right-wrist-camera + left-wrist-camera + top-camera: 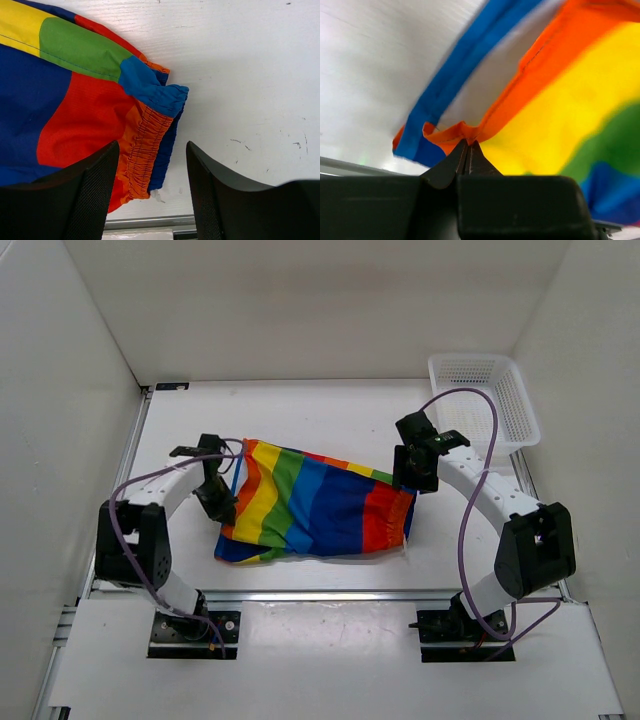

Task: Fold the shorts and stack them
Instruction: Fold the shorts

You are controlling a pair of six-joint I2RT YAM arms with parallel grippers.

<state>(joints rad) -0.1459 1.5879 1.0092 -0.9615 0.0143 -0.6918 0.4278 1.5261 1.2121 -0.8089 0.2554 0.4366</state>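
The rainbow-striped shorts [320, 505] lie flat in the middle of the white table [330, 420], leg hems to the left and gathered waistband to the right. My left gripper [218, 498] is at their left edge. In the left wrist view it [468, 143] is shut on a pinch of the orange hem, and the shorts [560, 115] hang lifted off the table there. My right gripper [412, 475] hovers over the right end. It [152, 145] is open above the orange elastic waistband [142, 150] of the shorts [75, 110], holding nothing. A white drawstring tip [159, 195] peeks out.
A white mesh basket [485, 400] stands at the back right corner. An aluminium rail [320, 593] runs along the table's near edge. White walls [60, 440] enclose the left, back and right sides.
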